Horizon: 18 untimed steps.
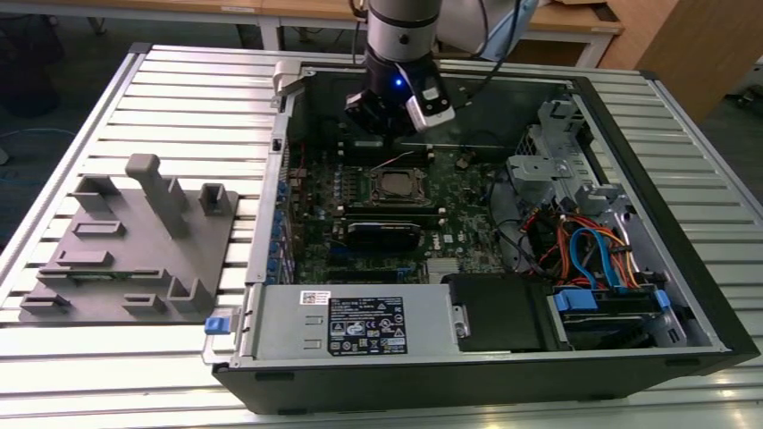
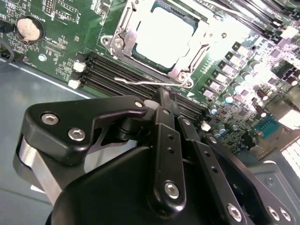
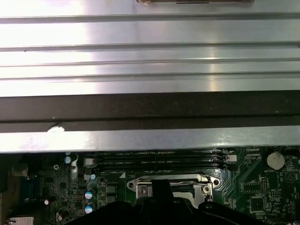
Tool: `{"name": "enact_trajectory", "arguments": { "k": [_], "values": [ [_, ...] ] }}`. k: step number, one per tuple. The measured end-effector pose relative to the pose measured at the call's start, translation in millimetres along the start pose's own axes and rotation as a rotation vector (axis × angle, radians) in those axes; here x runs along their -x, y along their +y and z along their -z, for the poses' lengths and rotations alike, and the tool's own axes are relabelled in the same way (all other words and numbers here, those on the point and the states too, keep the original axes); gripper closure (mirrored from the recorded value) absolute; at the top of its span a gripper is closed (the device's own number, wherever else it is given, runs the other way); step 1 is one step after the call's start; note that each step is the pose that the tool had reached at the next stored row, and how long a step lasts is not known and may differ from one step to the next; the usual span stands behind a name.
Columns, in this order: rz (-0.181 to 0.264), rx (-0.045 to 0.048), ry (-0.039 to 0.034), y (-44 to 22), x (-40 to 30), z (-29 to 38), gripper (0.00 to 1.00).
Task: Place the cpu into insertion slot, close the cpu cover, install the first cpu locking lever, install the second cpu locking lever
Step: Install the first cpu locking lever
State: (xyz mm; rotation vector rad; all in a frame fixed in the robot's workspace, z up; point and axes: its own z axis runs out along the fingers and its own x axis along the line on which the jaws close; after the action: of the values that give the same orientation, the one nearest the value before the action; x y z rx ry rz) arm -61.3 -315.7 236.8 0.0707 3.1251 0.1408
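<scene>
**Item 1, pincer** (image 2: 162,93): black, 2-fingered, on the Universal Robots arm. In the second wrist view the fingers converge until their tips meet, with no gap seen between them. It hangs low over the green motherboard (image 1: 316,223), just beside the socket edge that faces the memory slots (image 2: 105,75). In the exterior view it (image 1: 379,118) is inside the open computer case (image 1: 477,389).

**Item 2, cpu** (image 2: 164,33): flat square chip, seated in the insertion slot, with its bright metal top facing up.

**Item 3, insertion slot** (image 1: 377,192): square socket with a silvery rim, set mid-board.

**Item 4, cpu cover** (image 2: 121,29): silvery frame plate lying flat around the cpu, whose top shows through the window.

**Item 5, locking lever** (image 2: 138,82): thin silvery wire running along the socket side next to the memory slots. 1 end reaches the pincer tips; the tips do not clamp it.

**Item 6, coin battery** (image 2: 29,29): round and silver, on the board, well apart from the socket.

**Item 7, power-supply box** (image 1: 357,323): grey and labelled, inside the case at the near wall.

**Item 8, bench** (image 1: 179,89): slatted metal, carrying the case.

**Item 9, fixture plate** (image 1: 131,259): grey, with upright blocks, on the bench at the exterior view's left of the case.
</scene>
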Motion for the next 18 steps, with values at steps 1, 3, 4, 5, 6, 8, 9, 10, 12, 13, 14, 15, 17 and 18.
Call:
{"name": "enact_trajectory", "arguments": {
  "k": [1, 3, 4, 5, 6, 8, 9, 10, 12, 13, 14, 15, 17, 18],
  "values": [
    [0.0, 0.0001, -0.0001, 0.0, 0.5, -0.7, 0.9],
    [0.0, 0.0, 0.0, 0.0, 1.5, -1.9, 0.9],
    [0.0, -0.0001, 0.0001, 0.0, 2.0, -2.5, 0.9],
    [0.0, 0.0, 0.0, 0.0, 2.7, -3.2, 0.9],
    [0.0, -0.0001, 0.0001, -0.1, 3.3, -4.0, 0.9],
    [0.0, 0.0, 0.0, -0.1, 4.6, -5.6, 0.9],
    [0.0, 0.0, 0.0, -0.2, 5.3, -6.3, 0.9],
    [0.0, 0.0, 0.0, -0.2, 6.2, -6.8, 0.9],
    [0.0, -0.0002, 0.0001, -0.1, 8.3, -7.7, 0.9],
    [0.0, -0.0001, 0.0001, -0.1, 9.5, -8.2, 0.9],
    [0.0, 0.0, 0.0, -0.1, 10.5, -8.7, 0.9],
    [0.0, 0.0, 0.0, -0.2, 11.3, -9.3, 0.9],
    [0.0, -0.0001, 0.0001, -0.2, 12.4, -10.4, 0.9],
    [0.0, 0.0, 0.0, -0.2, 12.7, -11.0, 0.9]
  ]
}}
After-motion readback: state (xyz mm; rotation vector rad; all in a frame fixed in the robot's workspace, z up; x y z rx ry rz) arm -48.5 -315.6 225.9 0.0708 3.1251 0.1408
